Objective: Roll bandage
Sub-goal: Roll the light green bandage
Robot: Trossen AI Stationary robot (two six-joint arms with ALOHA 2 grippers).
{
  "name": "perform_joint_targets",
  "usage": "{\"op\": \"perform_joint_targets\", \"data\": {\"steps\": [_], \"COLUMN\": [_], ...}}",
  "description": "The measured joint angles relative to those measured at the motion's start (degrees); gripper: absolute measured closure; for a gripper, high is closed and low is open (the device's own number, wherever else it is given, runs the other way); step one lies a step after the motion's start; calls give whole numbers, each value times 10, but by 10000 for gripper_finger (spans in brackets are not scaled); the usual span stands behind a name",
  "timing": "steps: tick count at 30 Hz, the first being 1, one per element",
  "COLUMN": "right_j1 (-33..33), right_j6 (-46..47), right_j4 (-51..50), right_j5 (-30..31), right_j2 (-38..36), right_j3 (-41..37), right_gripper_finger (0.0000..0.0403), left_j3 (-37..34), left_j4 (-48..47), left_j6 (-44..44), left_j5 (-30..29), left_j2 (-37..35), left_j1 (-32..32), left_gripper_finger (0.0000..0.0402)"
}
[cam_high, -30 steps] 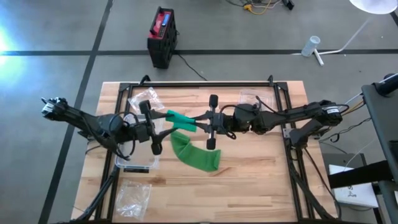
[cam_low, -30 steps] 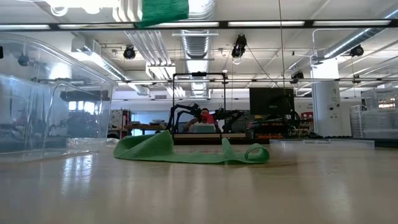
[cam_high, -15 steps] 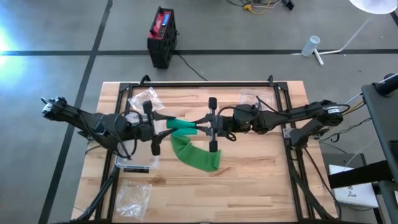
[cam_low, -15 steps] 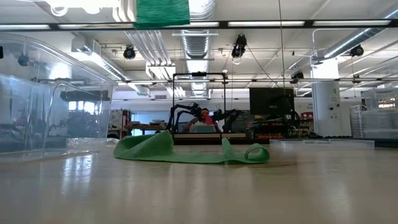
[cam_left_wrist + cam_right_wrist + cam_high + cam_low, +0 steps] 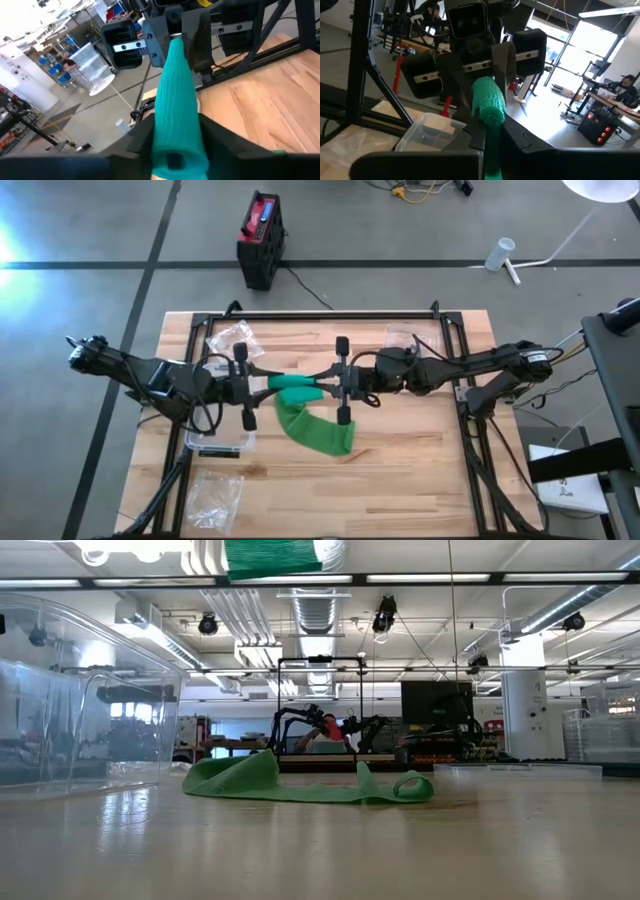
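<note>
Both my arms meet over the middle of the wooden table (image 5: 420, 470). The green bandage roll (image 5: 294, 385) hangs in the air between the two grippers, well above the tabletop. Left gripper (image 5: 262, 385) is at the roll's left end; in the left wrist view its fingers (image 5: 222, 142) sit on either side of the roll, narrowed onto it, touching both flanks. Right gripper (image 5: 322, 387) is at the roll's right end; right wrist view shows its jaws pinched together on the bandage (image 5: 489, 107), with the fabric running down between them. So each end is clamped by one gripper.

A separate green cloth lies in a folded heap on the table below and slightly toward the front edge. Low view shows that heap (image 5: 300, 783) flat on the wood with a small loop at one end.

A clear plastic container (image 5: 222, 442) sits on the table under the left arm. A crumpled plastic bag (image 5: 213, 495) lies near the front left corner.
</note>
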Motion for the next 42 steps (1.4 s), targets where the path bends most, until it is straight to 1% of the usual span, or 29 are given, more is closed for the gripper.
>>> {"op": "perform_joint_targets", "data": {"steps": [3,5,7,10,13,16,19,25,27,35,42], "right_j1": [0,0,1,6,14,22,29,28,28,26,22], "right_j6": [-1,-9,-17,-35,-52,-53,-55,-49,-47,-53,-68], "right_j4": [-5,-8,-16,-42,-80,-102,-124,-134,-133,-131,-98], "right_j5": [0,0,0,2,7,8,8,11,19,21,21], "right_j2": [0,0,-1,-6,-15,-27,-43,-60,-61,-56,-56], "right_j3": [0,0,0,2,9,11,11,12,12,12,12], "right_gripper_finger": [384,371,351,316,287,268,258,258,264,292,302], "left_j3": [0,0,0,0,0,0,0,0,0,0,0], "left_j4": [-2,-5,-10,-17,-16,-14,-13,0,4,28,52], "left_j6": [-2,-3,-4,-8,-13,-13,-13,-17,-19,-20,-13], "left_j5": [1,1,1,1,2,2,2,0,0,1,5], "left_j2": [0,-1,-1,-2,-2,-2,-2,-1,-1,0,7], "left_j1": [0,0,0,0,0,0,0,0,0,1,1], "left_gripper_finger": [351,382,386,373,377,390,390,382,383,382,381]}}
